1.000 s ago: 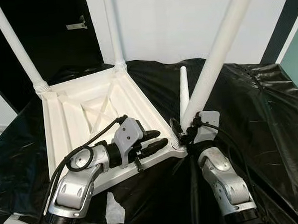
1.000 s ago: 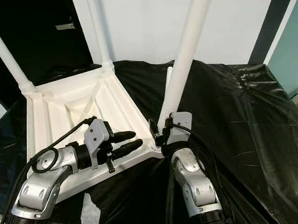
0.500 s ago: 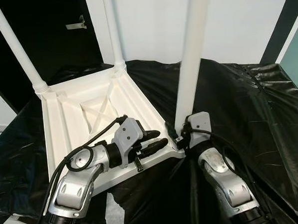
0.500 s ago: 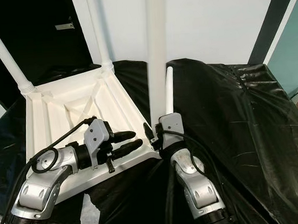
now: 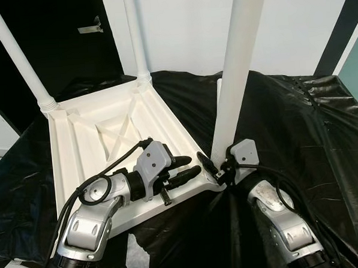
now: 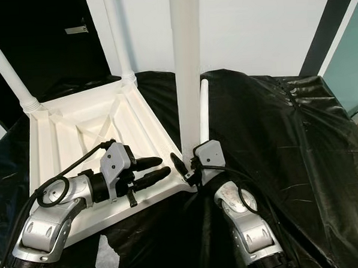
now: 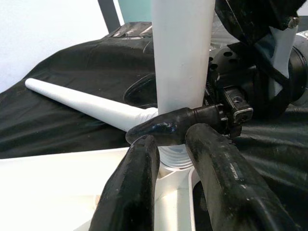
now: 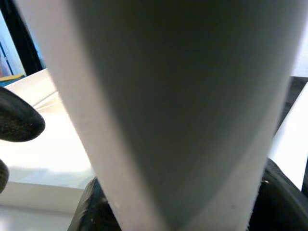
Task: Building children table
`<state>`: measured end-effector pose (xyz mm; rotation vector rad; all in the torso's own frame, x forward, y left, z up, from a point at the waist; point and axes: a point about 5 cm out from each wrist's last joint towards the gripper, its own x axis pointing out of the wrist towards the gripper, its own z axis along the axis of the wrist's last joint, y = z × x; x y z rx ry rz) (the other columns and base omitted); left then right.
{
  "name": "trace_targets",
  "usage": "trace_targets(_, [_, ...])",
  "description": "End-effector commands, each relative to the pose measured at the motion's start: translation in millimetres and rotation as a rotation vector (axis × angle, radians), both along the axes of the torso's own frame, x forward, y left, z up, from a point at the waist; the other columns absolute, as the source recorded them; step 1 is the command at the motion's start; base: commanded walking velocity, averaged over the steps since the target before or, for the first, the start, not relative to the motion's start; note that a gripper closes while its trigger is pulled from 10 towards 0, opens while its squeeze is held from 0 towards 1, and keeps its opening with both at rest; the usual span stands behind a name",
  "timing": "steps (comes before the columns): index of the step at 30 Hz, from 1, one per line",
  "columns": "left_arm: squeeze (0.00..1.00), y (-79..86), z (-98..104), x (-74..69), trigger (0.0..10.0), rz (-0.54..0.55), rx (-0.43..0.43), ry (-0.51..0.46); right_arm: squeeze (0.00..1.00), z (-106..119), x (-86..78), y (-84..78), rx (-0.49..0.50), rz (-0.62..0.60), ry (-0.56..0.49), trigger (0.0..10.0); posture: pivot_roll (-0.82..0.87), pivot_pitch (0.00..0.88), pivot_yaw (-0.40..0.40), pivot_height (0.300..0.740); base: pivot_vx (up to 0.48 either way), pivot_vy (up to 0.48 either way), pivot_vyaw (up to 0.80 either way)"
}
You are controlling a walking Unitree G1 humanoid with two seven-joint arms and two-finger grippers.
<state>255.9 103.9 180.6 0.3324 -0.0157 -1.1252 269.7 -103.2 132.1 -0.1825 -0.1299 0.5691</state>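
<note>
While the white tabletop (image 5: 101, 138) lies upside down on the black plastic sheet (image 5: 298, 122), the right gripper (image 5: 212, 170) clamps the base of a white leg (image 5: 236, 77) that stands upright in the tabletop's near corner, the corner nearest that gripper. Its black fingers close round the leg just above the threaded collar. The left gripper (image 5: 184, 168) rests over the tabletop's near edge, just beside that same corner, its two fingers (image 7: 139, 192) set a narrow gap apart and holding nothing.

From the head views, two more legs show already standing: one leg at the far left corner (image 5: 19, 58) and another leg at the far corner (image 5: 135, 37), both well beyond the left gripper. A loose fourth leg (image 6: 204, 111) lies on the sheet beyond the right gripper, partly hidden behind the held leg.

The left wrist view gives what the head views cannot: the ribbed collar (image 7: 175, 156) at the foot of the held leg, seated in the corner socket directly ahead of the left fingers, with one right fingertip (image 7: 168, 127) pressed across the leg just above it. It also shows the loose leg lying flat, tapering away past the corner. The right wrist view is so close that the held leg appears as a broad pale shaft, a dark fingertip (image 8: 19, 120) beside it and white tabletop behind.
</note>
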Motion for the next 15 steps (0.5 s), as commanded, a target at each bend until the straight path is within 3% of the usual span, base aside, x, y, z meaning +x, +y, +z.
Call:
trace_targets(1, [0.0,0.7,1.1,-0.5,10.0,0.028,-0.008,-0.016,0.0,-30.3,-9.2,-10.9,-0.034,0.056,0.112,10.0,0.0,0.0,0.023,0.74,0.0,0.0,0.0])
trace_targets(15, [0.0,1.2,2.3,-0.5,10.0,0.022,-0.002,-0.019,0.0,-37.2,-11.3,-17.2,-0.109,0.171,0.123,10.0,0.0,0.0,0.028,0.74,0.0,0.0,0.0])
